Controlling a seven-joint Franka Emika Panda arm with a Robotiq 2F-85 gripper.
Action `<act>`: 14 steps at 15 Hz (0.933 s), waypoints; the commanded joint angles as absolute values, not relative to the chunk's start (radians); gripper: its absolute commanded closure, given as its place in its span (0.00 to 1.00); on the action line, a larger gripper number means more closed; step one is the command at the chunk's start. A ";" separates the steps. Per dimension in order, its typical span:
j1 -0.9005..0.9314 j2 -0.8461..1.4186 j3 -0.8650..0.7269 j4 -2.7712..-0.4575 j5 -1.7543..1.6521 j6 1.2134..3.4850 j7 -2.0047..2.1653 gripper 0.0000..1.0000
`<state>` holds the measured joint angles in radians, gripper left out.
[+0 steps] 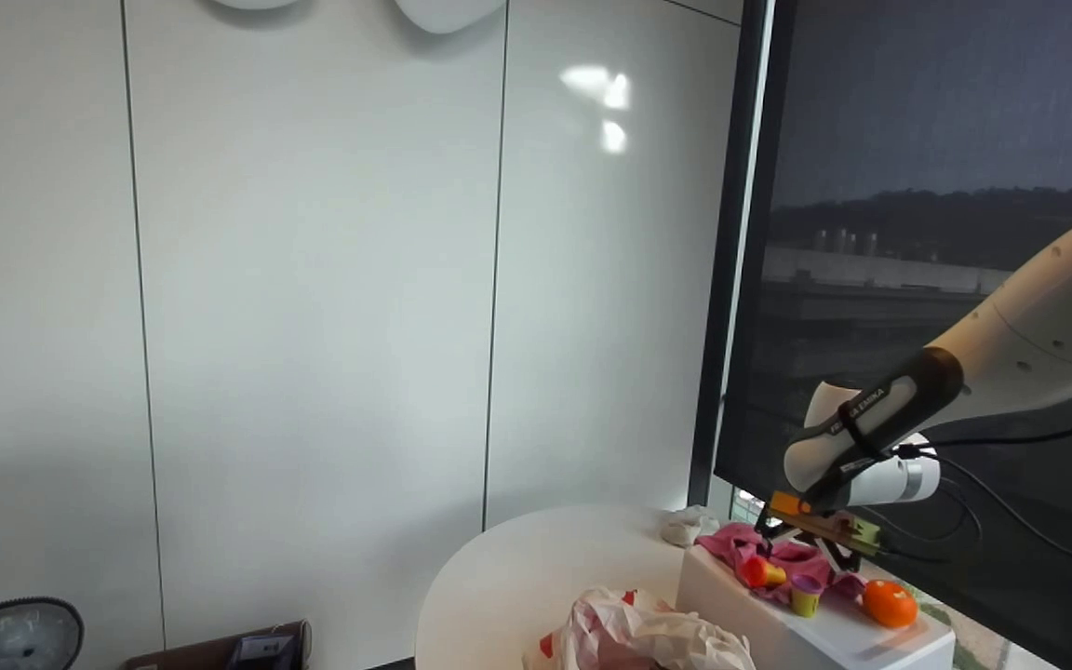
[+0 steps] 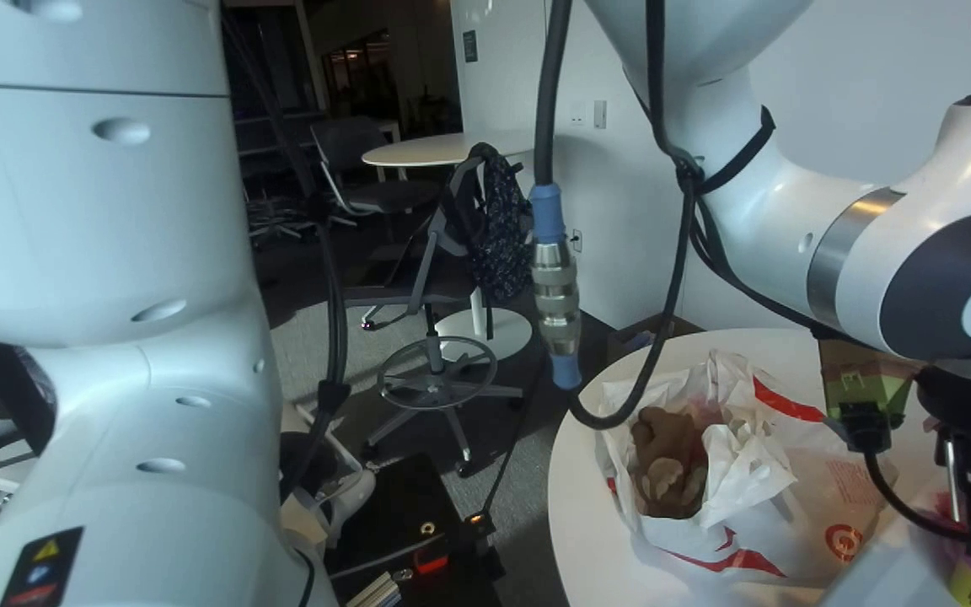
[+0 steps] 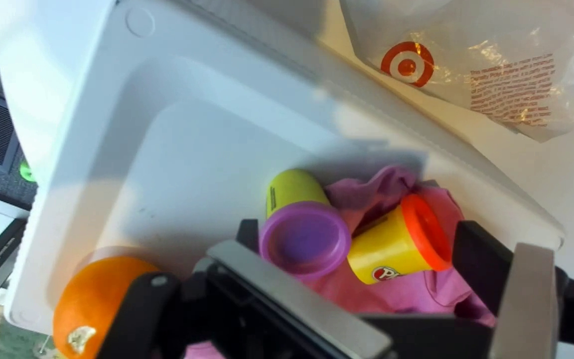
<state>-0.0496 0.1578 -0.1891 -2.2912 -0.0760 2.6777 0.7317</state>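
Fingertips of the gripper stand spread wide across the lower half of the wrist view, and we see nothing held between them. Framed in that gap, at the centre, is an upright purple-lidded tub; just right of it a red-lidded tub lies on its side. We judge both to be stiff, smooth plastic, light and a little slippery; how full they are we cannot tell. We would pinch the upright one across its walls below the lid, and the lying one, which may roll, around its middle. Each tub crowds the way to the other, and the soft pink cloth bunched there could snag. An orange fruit sits at lower left, on the same white box. Beyond, at upper right, we see a crinkled plastic bag on the white table; in an exterior view, a brown plush-looking toy shows in it. Farther off, near that view's upper centre, a backpack hangs on a chair.
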 commanded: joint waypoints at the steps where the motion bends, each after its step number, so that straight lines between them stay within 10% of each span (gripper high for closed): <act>1: -0.057 0.204 -0.216 -2.259 -0.093 2.677 0.758 0.00; 7: -0.051 0.282 -0.234 -2.226 -0.077 2.694 0.742 0.00; 14: -0.036 0.320 -0.249 -2.212 -0.084 2.725 0.736 0.65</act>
<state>-0.0576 0.3080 -0.2262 -2.2275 -0.0760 2.7025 0.7322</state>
